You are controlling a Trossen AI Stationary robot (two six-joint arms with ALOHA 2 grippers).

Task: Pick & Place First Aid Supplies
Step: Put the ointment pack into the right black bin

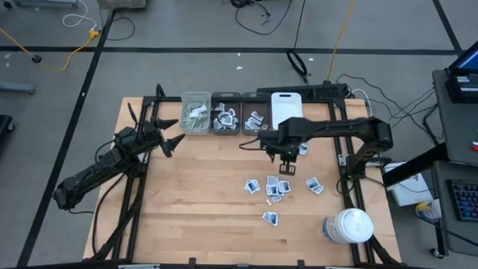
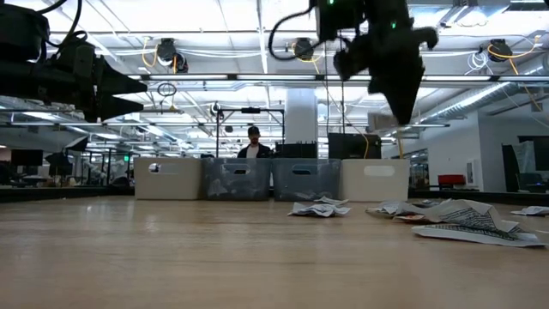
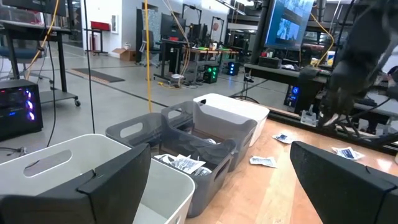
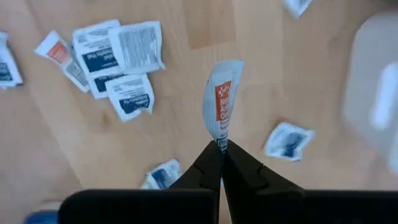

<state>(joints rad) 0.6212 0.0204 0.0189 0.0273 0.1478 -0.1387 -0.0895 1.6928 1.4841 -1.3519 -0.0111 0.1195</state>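
Pinching one orange-printed sachet (image 4: 220, 106) in the closed right gripper (image 4: 220, 148), raised above scattered sachets (image 4: 118, 56) on the wooden table (image 4: 186, 99); left gripper (image 3: 217, 180) open near the bins (image 3: 186, 134).

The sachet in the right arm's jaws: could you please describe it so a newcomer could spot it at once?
Find the right gripper above the wooden table. Pinched by one end in its shut jaws hangs a narrow white sachet. Its orange-red label sets it apart from the blue-printed sachets lying loose below.
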